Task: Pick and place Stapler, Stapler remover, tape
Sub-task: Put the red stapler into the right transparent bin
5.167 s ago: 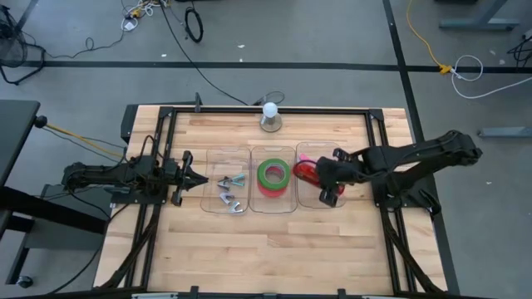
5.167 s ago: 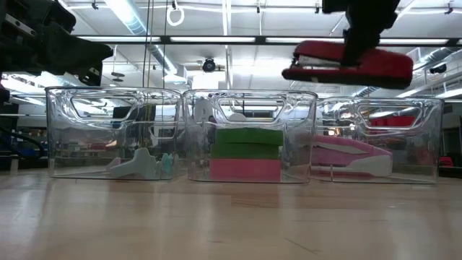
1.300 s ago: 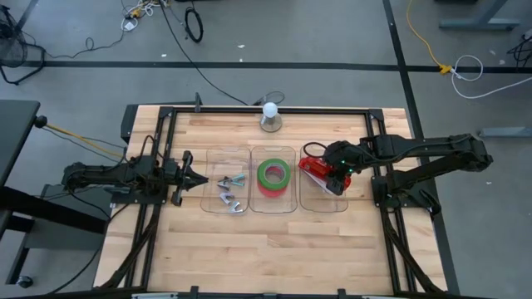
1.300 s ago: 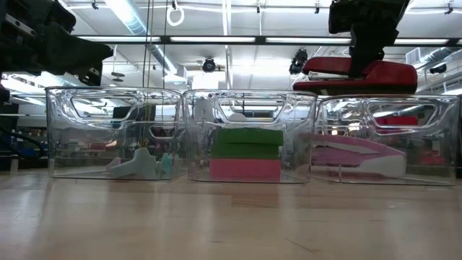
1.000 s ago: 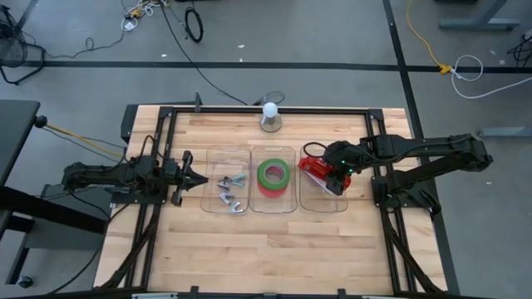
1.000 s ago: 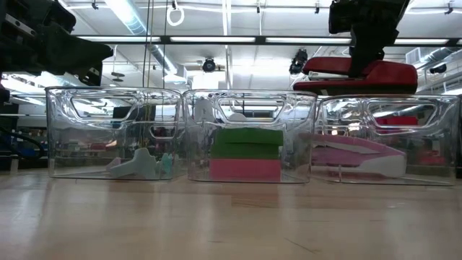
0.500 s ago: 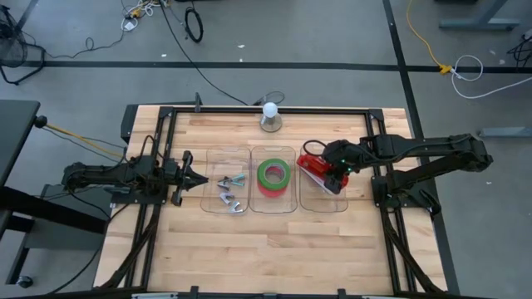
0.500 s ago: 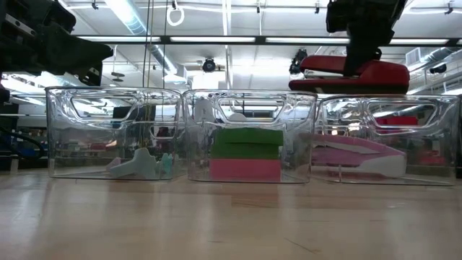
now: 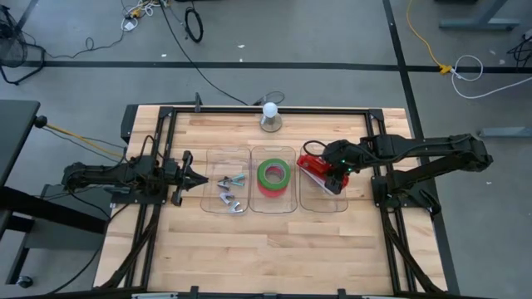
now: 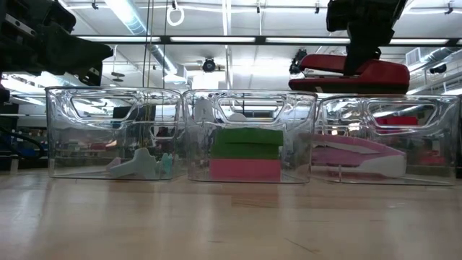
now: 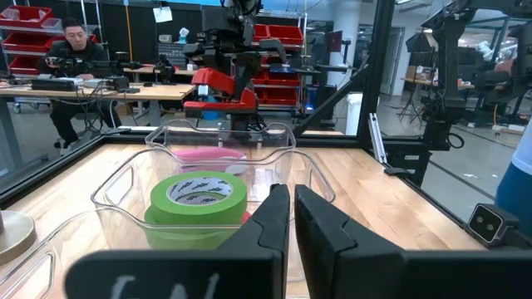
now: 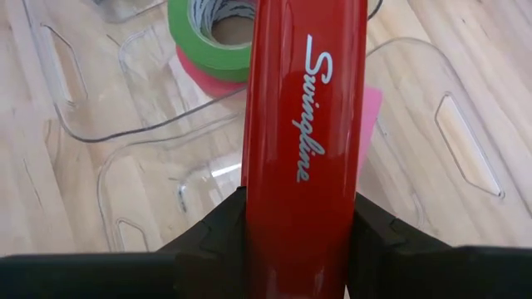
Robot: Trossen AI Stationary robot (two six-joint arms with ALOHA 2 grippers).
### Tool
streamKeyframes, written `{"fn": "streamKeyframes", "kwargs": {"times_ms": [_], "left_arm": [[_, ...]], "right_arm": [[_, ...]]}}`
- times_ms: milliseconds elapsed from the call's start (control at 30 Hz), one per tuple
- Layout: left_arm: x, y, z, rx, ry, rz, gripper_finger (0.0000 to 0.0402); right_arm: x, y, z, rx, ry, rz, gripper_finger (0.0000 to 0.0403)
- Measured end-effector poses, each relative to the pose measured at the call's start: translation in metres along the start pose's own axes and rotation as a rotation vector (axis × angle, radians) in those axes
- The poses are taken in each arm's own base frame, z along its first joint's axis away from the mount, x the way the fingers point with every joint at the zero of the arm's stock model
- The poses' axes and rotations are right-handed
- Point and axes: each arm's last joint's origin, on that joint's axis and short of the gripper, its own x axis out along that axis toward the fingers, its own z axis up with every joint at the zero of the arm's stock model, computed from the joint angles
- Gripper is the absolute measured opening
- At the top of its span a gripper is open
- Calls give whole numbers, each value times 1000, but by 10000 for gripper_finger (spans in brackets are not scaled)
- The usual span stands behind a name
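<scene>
At right of centre in the high view, the right gripper clamps a red stapler above the right bin, hiding much of the pink stapler inside. The green tape lies in the centre bin; staple removers (small, hard to distinguish) lie in the left bin. The left gripper, jaws nearly together, waits at left.

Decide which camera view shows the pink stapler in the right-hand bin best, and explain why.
The low view: the pink stapler shows side-on through the right bin's clear wall. The left wrist view catches only a pink sliver beyond the tape; the right wrist view a pink corner beside the red stapler. In the high view the right gripper covers it.
</scene>
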Motion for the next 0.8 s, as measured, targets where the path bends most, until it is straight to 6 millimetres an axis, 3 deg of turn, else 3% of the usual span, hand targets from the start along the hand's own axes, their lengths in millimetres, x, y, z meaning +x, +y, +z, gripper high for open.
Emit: {"fn": "streamKeyframes", "kwargs": {"times_ms": [400,800], "left_arm": [[0,0,0,0,0,0,25],[0,0,0,0,0,0,25]], "right_arm": [[0,-1,-7,205,79,-6,141],[-1,8,-11,300,94,5,141]]}}
